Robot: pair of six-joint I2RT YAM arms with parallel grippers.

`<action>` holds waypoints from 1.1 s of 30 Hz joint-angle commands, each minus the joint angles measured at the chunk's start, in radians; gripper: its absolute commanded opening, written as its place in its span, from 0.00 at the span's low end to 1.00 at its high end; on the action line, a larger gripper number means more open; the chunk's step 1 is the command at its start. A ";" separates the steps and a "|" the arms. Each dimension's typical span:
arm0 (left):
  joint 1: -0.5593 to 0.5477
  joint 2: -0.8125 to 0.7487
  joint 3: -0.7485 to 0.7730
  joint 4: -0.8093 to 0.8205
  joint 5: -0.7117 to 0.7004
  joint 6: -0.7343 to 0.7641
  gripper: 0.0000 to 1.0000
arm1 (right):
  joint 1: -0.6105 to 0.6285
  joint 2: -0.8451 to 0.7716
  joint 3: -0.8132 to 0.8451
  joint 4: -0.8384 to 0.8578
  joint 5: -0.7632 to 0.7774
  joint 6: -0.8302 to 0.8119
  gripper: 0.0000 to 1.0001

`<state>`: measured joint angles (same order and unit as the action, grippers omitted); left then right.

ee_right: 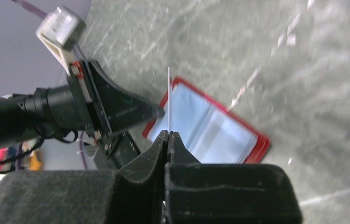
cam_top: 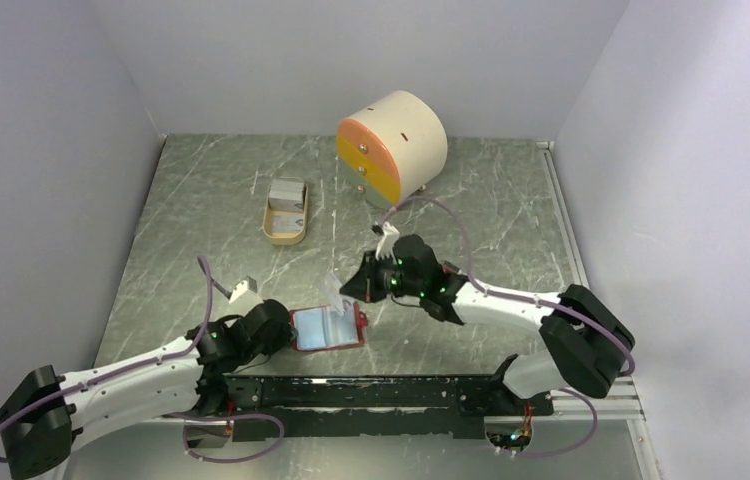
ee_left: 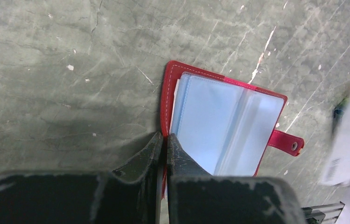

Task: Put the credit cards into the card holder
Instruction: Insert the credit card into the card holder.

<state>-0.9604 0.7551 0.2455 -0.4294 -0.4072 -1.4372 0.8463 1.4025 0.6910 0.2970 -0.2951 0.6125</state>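
Left end effector [ee_left: 164,138]: fingers pressed together on the left border of the small red leather-like folding card holder [ee_left: 224,126], pinching the red edge.

Card holder: lies open and flat on the grey-green marbled surface [cam_top: 511,220], close to the near edge and between the two arms. Pale blue shiny pockets face up. The red snap tab [ee_left: 286,142] with its round button sticks out on the side opposite the left fingers.

Right end effector [ee_right: 169,135]: clenched on one thin pale silver-grey credit card [ee_right: 169,100]. From its own wrist camera the card is seen edge-on, standing straight out of the fingertips. From above, the card sits just over the far edge of the open card holder. Whether it touches the pockets cannot be told. In the left wrist view it is a blurred pale rectangle with dark printed marks, off to the tab side.

Farther back:
- Tan oval tray [cam_top: 284,240], left of centre, with pale flat items inside.
- Cream round drawer cabinet with orange and yellow fronts [cam_top: 396,140], at the rear and well apart from the card holder.
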 commanded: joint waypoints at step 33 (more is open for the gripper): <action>-0.006 0.048 0.009 0.075 0.029 0.026 0.09 | 0.085 0.160 -0.311 0.423 0.124 0.392 0.00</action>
<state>-0.9604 0.8005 0.2455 -0.3622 -0.3923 -1.4281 0.9298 1.5269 0.3977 0.6373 -0.1661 0.9878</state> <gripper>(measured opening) 0.096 0.010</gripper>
